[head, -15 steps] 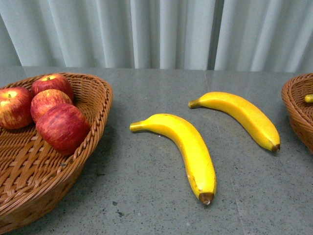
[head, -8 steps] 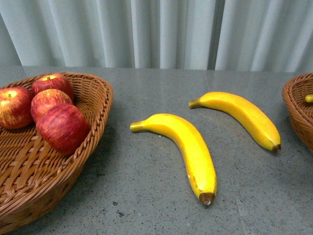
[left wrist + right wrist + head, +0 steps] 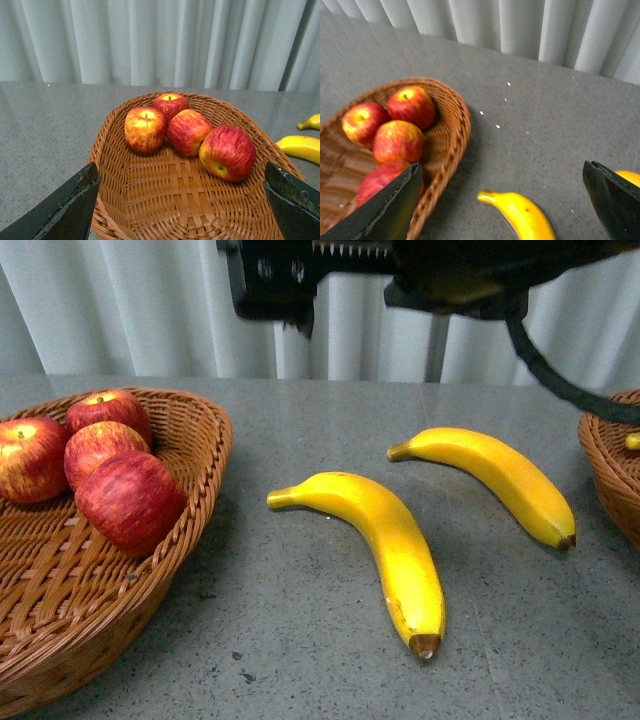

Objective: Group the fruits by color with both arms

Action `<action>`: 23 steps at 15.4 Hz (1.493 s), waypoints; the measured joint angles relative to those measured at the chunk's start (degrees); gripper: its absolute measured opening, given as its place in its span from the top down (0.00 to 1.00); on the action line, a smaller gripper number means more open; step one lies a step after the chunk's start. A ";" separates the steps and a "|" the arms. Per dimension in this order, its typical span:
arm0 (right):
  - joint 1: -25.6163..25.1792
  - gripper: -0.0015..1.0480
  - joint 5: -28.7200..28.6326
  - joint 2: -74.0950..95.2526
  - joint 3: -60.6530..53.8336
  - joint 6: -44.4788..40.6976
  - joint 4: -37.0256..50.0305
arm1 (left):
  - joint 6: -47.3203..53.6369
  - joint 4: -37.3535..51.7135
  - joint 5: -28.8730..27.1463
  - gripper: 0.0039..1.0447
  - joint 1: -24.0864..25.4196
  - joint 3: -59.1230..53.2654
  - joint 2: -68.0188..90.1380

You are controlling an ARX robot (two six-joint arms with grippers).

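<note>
Several red apples lie in the left wicker basket. Two yellow bananas lie on the grey table: the near one and the far one. My left gripper is open and empty, hovering over the near end of that basket, with the apples beyond it. My right gripper is open and empty, high above the table, over a banana beside the apple basket. A black arm part crosses the top of the front view.
A second wicker basket stands at the right edge, with a yellow fruit tip showing in it. A black cable hangs from the arm toward it. Pale curtains close off the back of the table.
A black arm part with its cable has come into the top of the front view. The apples and bananas have not moved.
</note>
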 joint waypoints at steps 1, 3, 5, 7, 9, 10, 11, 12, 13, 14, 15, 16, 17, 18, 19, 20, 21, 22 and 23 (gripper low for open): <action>-0.44 0.06 0.70 2.16 0.72 -1.62 -1.66 | 0.00 -0.02 0.00 0.06 0.00 0.00 0.00; -1.55 0.06 1.07 5.27 0.63 -8.39 -6.21 | 0.00 -0.02 0.02 0.06 0.00 0.00 0.00; -1.75 0.06 1.66 6.01 0.00 -10.62 -8.31 | 0.02 -0.02 0.02 0.06 0.00 0.00 0.00; -1.36 0.06 3.43 7.43 -0.44 -12.94 -9.40 | 0.02 0.00 0.00 0.06 0.00 0.00 0.00; -0.94 0.06 4.59 9.05 -0.44 -14.47 -10.05 | 0.00 -0.02 0.02 0.06 0.00 0.00 0.00; -0.85 0.06 5.18 9.81 -0.37 -15.28 -10.25 | 0.00 -0.02 0.02 0.06 0.00 0.00 0.00; -0.61 0.06 5.40 10.73 -0.20 -16.11 -11.21 | 0.00 -0.02 0.02 0.06 0.00 0.00 0.00; -0.61 0.06 5.40 11.37 -0.02 -16.41 -12.17 | 0.00 -0.02 0.00 0.06 0.00 0.00 0.00; -0.61 0.06 5.31 12.04 0.09 -16.61 -13.38 | 0.00 -0.02 0.00 0.06 0.00 0.00 0.00; -0.55 0.06 5.03 12.74 0.09 -16.81 -14.88 | 0.00 -0.02 0.00 0.06 0.00 0.00 0.00; -0.48 0.06 4.70 13.18 0.13 -16.81 -16.06 | 0.02 -0.02 0.02 0.06 0.00 0.00 0.00; 0.09 0.06 4.63 13.62 0.13 -17.03 -16.85 | 0.00 -0.02 0.02 0.06 0.00 0.00 0.00; 0.61 0.06 5.07 13.84 0.48 -17.38 -17.05 | 0.00 -0.02 0.02 0.06 0.00 0.00 0.00; 1.01 0.06 5.25 13.99 0.57 -17.59 -17.05 | 0.00 0.00 0.02 0.06 0.00 0.00 0.00; 1.51 0.13 5.20 14.12 0.70 -17.62 -17.09 | 0.00 -0.02 0.02 0.06 0.00 0.00 0.00; 1.70 0.23 5.07 14.23 0.76 -17.64 -17.07 | 0.00 -0.02 0.00 0.06 0.00 0.00 0.00; 1.79 0.34 5.11 14.25 0.76 -17.64 -17.07 | 0.00 -0.02 0.02 0.06 0.00 0.00 0.00; 1.70 0.42 5.09 14.25 0.90 -17.59 -17.07 | 0.00 0.00 0.00 0.06 0.00 0.00 0.00; 1.18 0.53 5.05 14.25 1.40 -17.59 -17.09 | 0.00 -0.02 0.02 0.06 0.00 0.00 0.00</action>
